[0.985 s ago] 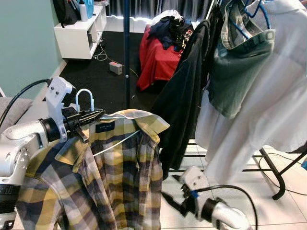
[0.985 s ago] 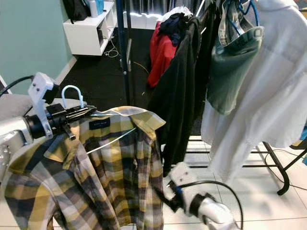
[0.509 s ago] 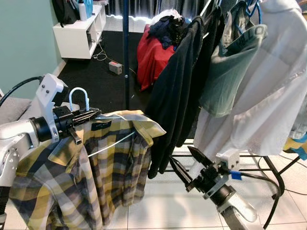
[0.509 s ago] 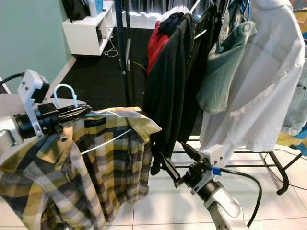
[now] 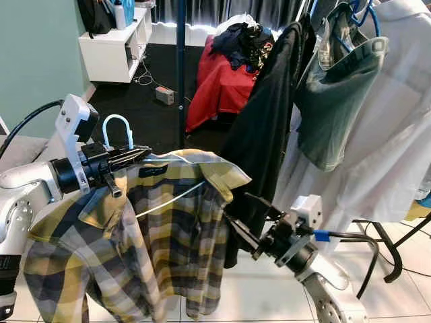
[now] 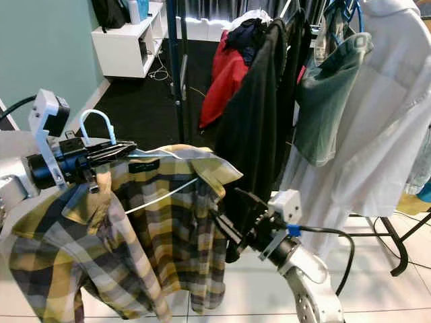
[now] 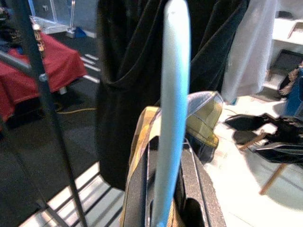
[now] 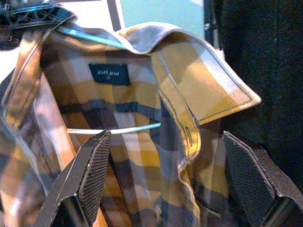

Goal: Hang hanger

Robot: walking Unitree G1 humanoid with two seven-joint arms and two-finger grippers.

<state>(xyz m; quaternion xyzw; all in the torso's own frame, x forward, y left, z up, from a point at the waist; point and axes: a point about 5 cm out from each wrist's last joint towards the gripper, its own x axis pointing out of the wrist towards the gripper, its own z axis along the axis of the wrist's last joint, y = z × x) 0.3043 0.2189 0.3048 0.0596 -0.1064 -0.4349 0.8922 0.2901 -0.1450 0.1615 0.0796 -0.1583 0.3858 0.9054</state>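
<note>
Obs.: The left claw (image 5: 131, 157) was pinched shut on the neck of the pale blue plastic hanger (image 5: 118, 131), just below its hook, which stood upright above the fingers. The yellow, grey and navy plaid shirt (image 5: 161, 229) hung from that hanger, collar folded out, with the thin hanger arm showing across the open front. The hanger was held well below and to the left of the crowded clothes rack, not yet on any rail.

The right claw (image 5: 248, 227) was spread wide, fingers apart, pointing at the plaid shirt's right shoulder, just beside the fabric but gripping nothing. In the right wrist view both black pads (image 8: 94, 170) framed the collar.

Nearby: a dark blue upright rack pole (image 5: 180, 67), a black long-sleeved garment (image 5: 266, 148) hanging just beside the plaid shirt, grey-green shorts (image 5: 333, 101) on a blue hanger, and a white shirt (image 5: 390, 134) behind them.

Risks, as judged:
- The grip sat on a narrow neck; weight of the shirt could twist the hanger in the fingers and swing the hook off line.
- The shirt's open front could slide off the thin arm if tilted during the lift.
- The black garment crowded the path; the hook or the right claw might snag its sleeve.
- The rail itself was out of frame above, so the gap available for the hook could not be told.
</note>
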